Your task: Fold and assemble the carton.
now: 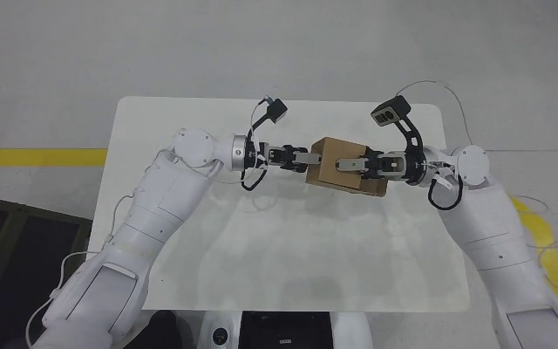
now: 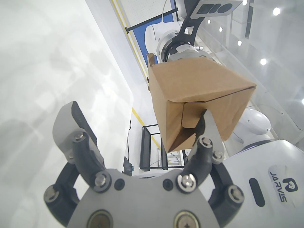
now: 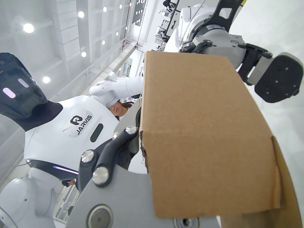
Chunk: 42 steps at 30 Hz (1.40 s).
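Left gripper (image 2: pixel 140 109), lower centre of the left wrist view: fingers spread wide apart, one fingertip (image 2: pixel 206 117) pressed into the folded near end of the brown carton (image 2: pixel 201 88). In the top view the carton sits at frame centre, held over the white desk (image 1: pixel 148 122). Beyond it, the right gripper (image 1: pixel 342 164) is clamped on the carton's opposite end.

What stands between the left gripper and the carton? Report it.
Nothing visible does. The open left gripper sits at one end of the carton, one finger touching its folded flap, while the right gripper grips the other end.
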Available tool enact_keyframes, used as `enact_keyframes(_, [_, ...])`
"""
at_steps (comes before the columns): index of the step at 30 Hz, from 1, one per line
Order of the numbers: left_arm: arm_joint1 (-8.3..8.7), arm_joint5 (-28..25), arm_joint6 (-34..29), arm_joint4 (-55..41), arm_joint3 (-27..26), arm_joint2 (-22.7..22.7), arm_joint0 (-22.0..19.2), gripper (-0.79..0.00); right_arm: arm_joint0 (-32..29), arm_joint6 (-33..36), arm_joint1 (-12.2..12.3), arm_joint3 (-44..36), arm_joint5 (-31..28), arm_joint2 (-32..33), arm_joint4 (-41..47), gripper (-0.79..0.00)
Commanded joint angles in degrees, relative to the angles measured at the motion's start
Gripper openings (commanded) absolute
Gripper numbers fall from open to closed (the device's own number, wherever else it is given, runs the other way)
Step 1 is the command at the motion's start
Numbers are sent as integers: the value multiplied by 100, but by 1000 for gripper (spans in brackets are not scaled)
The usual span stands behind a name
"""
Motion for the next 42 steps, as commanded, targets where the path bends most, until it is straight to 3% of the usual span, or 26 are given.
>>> enact_keyframes(1, [-3, -39, -12, -10, 38, 4, 0, 0, -1, 12, -6, -10, 11, 8, 13, -785])
enact_keyframes(27, [-96, -165, 43, 13, 120, 161, -116, 0, -42, 71, -79, -27, 71, 97, -63, -785])
enact_keyframes(34, [11, -205, 314, 354, 105, -132, -33, 0, 29, 71, -38, 412, 72, 143, -589, -785])
enact_keyframes(42, [218, -518, 845, 1477, -675, -562, 324, 0, 366, 53, -112, 1184, 54, -235, -1230, -785])
